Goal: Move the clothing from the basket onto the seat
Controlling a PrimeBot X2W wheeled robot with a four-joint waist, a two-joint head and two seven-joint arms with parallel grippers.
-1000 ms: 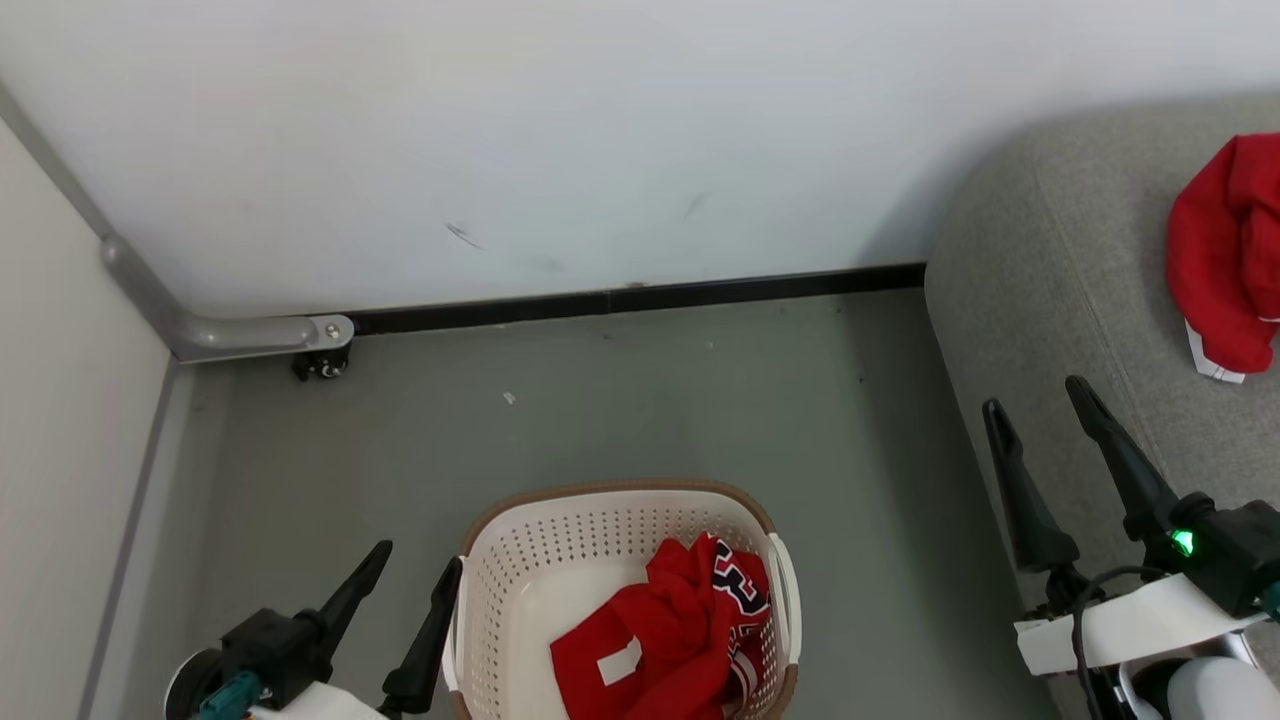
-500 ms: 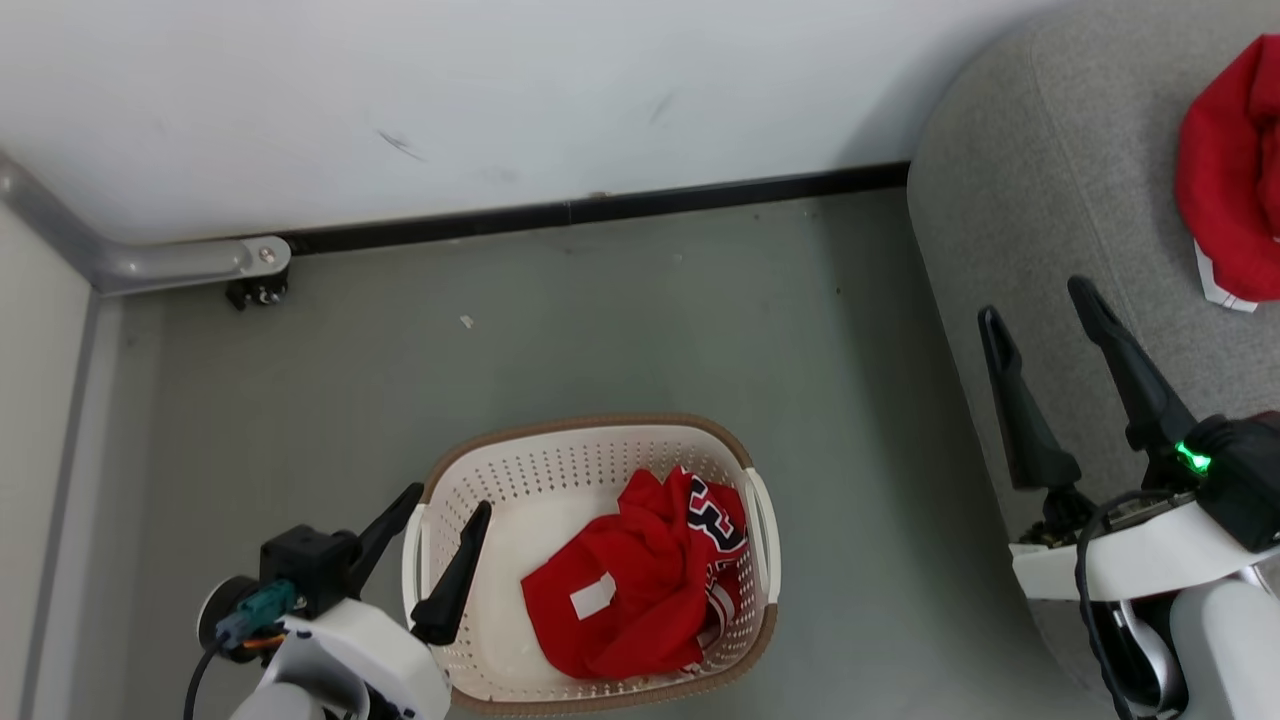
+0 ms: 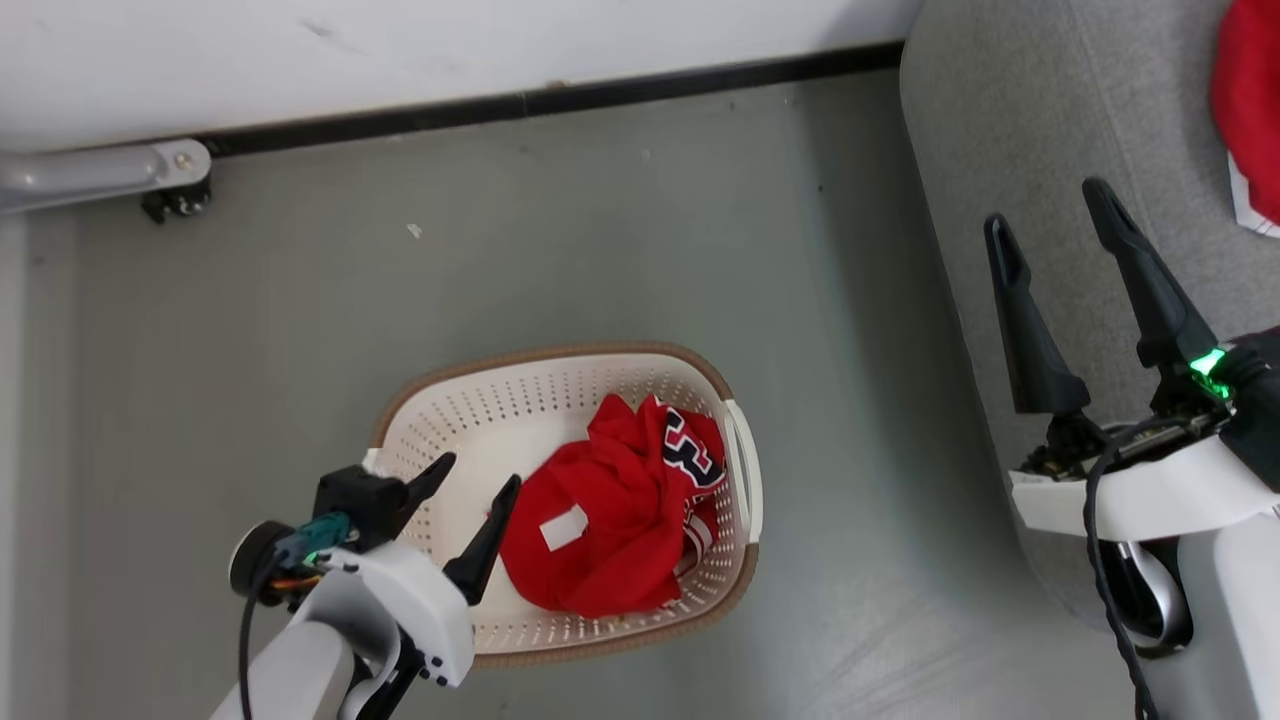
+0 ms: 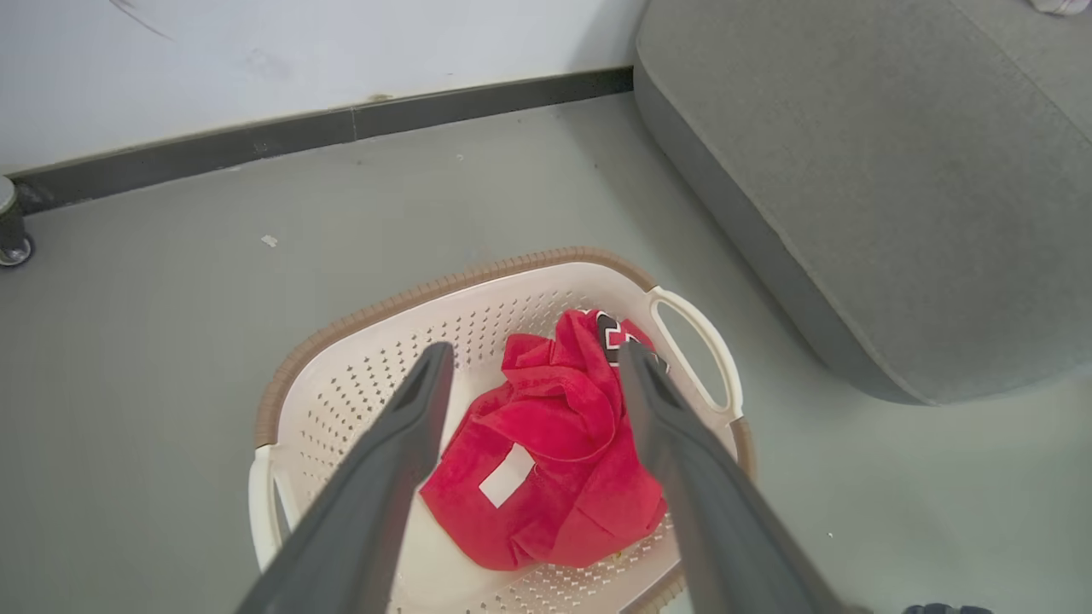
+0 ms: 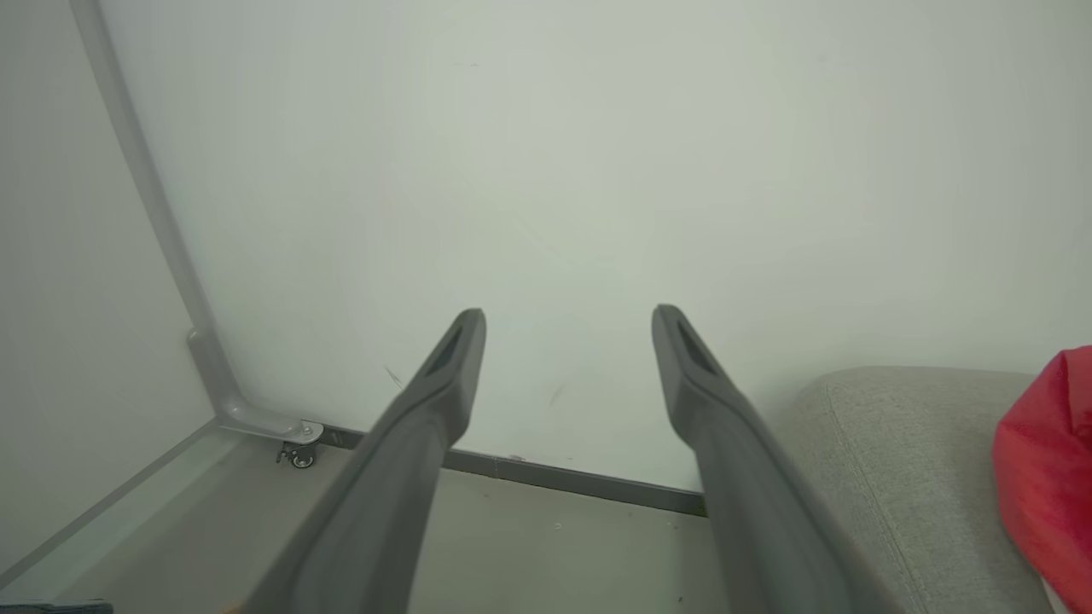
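Observation:
A red jersey (image 3: 610, 530) with navy-and-white lettering lies crumpled in the cream basket (image 3: 560, 352) on the floor. My left gripper (image 3: 478, 472) hangs open over the basket's left side, its fingertips just short of the cloth. In the left wrist view the jersey (image 4: 554, 460) sits between and beyond the spread fingers of that gripper (image 4: 536, 350), inside the basket (image 4: 444, 286). A second red garment (image 3: 1250, 100) rests on the grey seat (image 3: 1010, 130) at the right. My right gripper (image 3: 1045, 207) stands open and empty above the seat's near edge, pointing at the wall (image 5: 570, 314).
A white wall with a black baseboard (image 3: 600, 95) runs behind the basket. A grey metal rail with a small caster (image 3: 175, 195) sits at the far left. Grey floor (image 3: 850, 400) separates the basket from the seat (image 4: 853, 170).
The head camera has tilted down, sliding the whole picture up. My left gripper has moved from beside the basket's left handle to over its inside, nearer the jersey. Both grippers stay open.

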